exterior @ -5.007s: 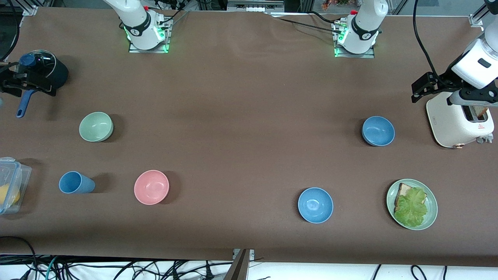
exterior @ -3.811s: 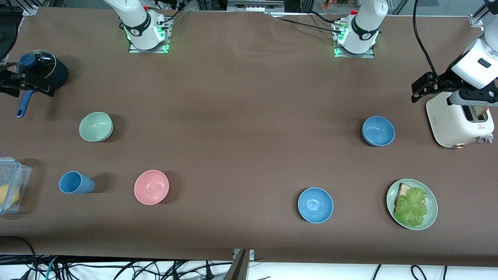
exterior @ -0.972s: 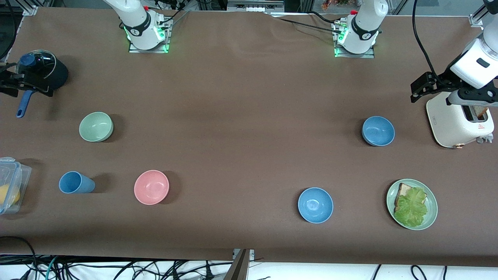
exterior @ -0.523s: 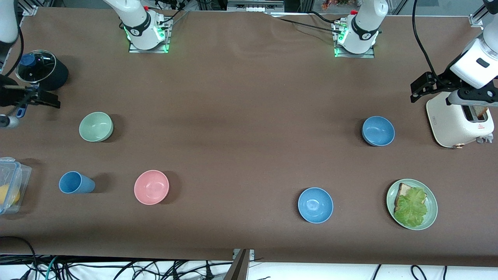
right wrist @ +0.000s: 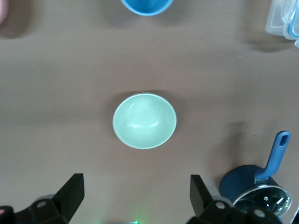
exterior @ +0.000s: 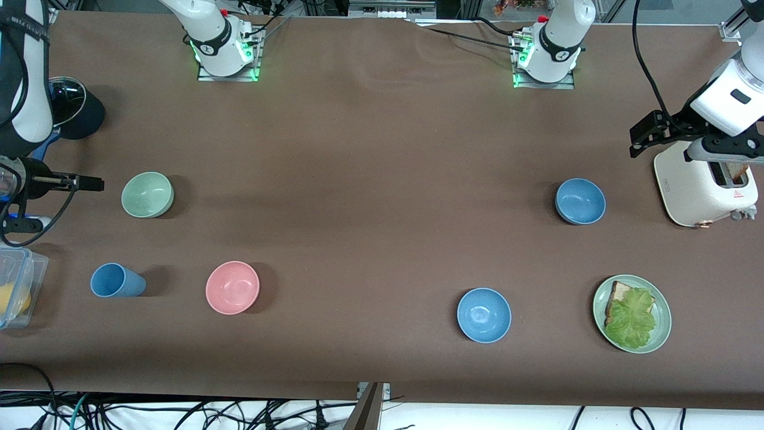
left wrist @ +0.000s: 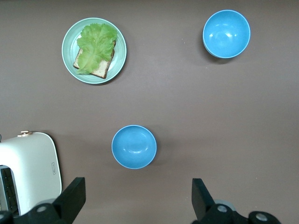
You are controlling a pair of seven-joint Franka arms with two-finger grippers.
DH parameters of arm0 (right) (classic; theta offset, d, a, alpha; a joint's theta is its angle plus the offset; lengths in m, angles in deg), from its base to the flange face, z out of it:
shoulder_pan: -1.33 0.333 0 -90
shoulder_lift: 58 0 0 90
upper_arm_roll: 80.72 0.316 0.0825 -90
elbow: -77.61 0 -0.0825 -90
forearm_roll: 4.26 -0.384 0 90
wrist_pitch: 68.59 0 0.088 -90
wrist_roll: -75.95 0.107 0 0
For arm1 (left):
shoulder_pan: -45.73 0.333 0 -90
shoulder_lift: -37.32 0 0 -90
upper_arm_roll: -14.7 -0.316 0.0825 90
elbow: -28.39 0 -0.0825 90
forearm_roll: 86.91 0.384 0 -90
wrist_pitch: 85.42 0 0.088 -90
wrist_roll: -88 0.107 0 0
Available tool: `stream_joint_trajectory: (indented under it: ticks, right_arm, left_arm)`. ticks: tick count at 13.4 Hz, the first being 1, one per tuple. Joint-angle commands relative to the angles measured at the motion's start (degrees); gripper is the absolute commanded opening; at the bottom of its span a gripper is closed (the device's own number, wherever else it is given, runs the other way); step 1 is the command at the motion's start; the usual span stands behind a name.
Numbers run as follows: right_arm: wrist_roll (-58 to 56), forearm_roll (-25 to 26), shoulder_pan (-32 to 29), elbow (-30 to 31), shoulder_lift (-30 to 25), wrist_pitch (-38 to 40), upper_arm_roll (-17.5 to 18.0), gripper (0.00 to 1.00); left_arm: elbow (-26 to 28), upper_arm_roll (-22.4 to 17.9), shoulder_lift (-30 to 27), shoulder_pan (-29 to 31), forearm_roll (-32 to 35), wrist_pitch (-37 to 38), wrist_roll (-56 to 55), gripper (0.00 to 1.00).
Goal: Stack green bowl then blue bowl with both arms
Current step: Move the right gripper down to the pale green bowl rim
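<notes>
I held the right gripper (right wrist: 133, 193), jaws wide, high near the green bowl (exterior: 147, 194) at the frame's left, meaning to center before descending; the left gripper (left wrist: 135, 196), also wide, waited over the toaster (exterior: 704, 185).

This is a robotics lab set up with kitchen props. Two white robot arms are bolted to metal base plates (exterior: 228, 73) with green status lights on a tabletop (exterior: 370, 179) under a plain brown cover. Loose black cables (exterior: 179, 412) tangle below its near edge, and aluminium framing (exterior: 382, 7) runs along the top. Household items stand in for a kitchen: a white toaster (exterior: 704, 185), plastic bowls, a pot (exterior: 80, 110).
</notes>
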Motion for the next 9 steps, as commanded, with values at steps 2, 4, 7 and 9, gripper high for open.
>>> stream_joint_trajectory:
  ticks: [2, 4, 7, 9]
  right_arm:
    - [-0.1, 1.2, -0.8, 11.7, -1.8, -11.3, -1.3, 1.0]
    - [-0.9, 1.2, -0.8, 18.1, -1.9, -18.4, -2.4, 1.0]
    - [-3.6, 1.2, -0.8, 25.6, -2.3, -26.4, -3.6, 1.0]
    - [-5.8, 1.2, -0.8, 29.0, -2.3, -31.5, -5.0, 0.99]
  left_arm:
    - [0.3, 0.0, -0.8, -0.1, -1.5, 0.4, 1.1, 1.0]
    - [0.3, 0.0, -0.8, -0.1, -1.5, 0.4, 1.1, 1.0]
    - [0.3, 0.0, -0.9, -0.1, -1.5, 0.4, 1.1, 1.0]
    - [0.3, 0.0, -0.9, -0.1, -1.5, 0.4, 1.1, 1.0]
